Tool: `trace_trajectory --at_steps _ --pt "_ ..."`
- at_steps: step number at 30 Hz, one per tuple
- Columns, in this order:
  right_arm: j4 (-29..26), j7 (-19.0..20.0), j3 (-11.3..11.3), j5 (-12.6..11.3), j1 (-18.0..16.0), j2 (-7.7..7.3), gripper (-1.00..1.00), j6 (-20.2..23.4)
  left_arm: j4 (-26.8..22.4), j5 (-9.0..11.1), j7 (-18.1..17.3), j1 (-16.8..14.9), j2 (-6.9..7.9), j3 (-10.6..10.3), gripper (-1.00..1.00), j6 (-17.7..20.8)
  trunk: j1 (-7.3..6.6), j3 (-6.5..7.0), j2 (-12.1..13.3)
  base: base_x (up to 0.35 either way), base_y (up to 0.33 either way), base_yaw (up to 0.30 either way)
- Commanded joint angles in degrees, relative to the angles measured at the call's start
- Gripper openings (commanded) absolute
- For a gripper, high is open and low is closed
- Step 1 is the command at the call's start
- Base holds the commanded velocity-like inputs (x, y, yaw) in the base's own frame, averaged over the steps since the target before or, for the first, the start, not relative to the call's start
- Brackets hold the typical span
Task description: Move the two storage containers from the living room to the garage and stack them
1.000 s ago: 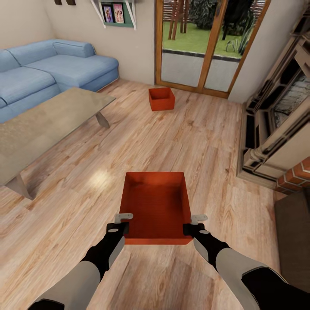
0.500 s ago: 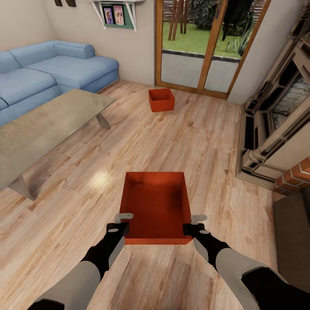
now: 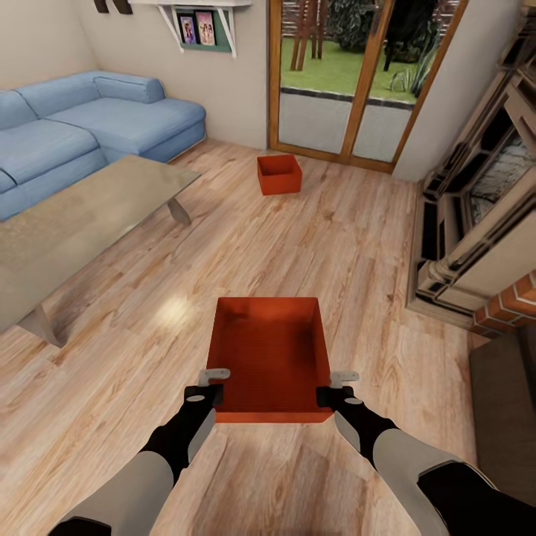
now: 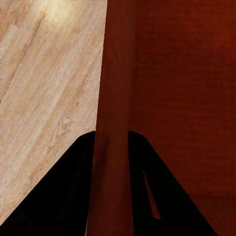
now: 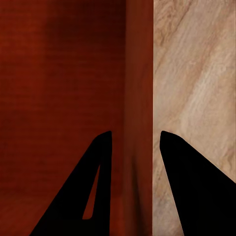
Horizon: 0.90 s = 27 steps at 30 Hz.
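The near bin [image 3: 269, 357] hangs above the plank floor [image 3: 350, 223] between both arms, open side up. The left gripper [image 3: 211, 387] pinches its left wall and the right gripper [image 3: 335, 388] its right wall, both close to the near corners. In the left wrist view the two dark fingers [image 4: 59, 196] sit closed against either side of the wall [image 4: 114, 123], one inside the bin and one outside; the right wrist view shows the same pinch, fingers [image 5: 191, 191] straddling the wall [image 5: 138, 98]. The bin's underside is hidden.

To the left stands a beige-grey-topped table [image 3: 89, 216], cut off by the picture's edge, with a blue sofa [image 3: 97, 119] behind it. On the right a fireplace [image 3: 476, 223] runs along the wall, also cut off. Farther off, the second bin [image 3: 279, 174] sits on the planks just before the glass doors [image 3: 350, 74], with open floor between it and the near bin. A shelf [image 3: 201, 22] with small framed pictures hangs by the doors; their content is too small to read.
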Motion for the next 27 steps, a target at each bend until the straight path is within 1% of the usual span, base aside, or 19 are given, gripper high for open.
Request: trace_trajectory --at_steps 1,27 --pt "0.4 -0.4 -0.1 -0.7 0.0 -0.15 -1.0 -0.2 -0.3 -1.2 1.8 -0.1 0.29 0.2 -1.0 0.5 -0.22 0.15 0.4 0.0 0.0 0.0" --pt "0.4 -0.4 -0.1 -0.7 0.0 -0.3 -1.0 -0.3 -0.3 -1.2 1.8 -0.1 0.29 0.2 -1.0 0.5 -5.93 4.82 10.8 0.0 0.0 0.0"
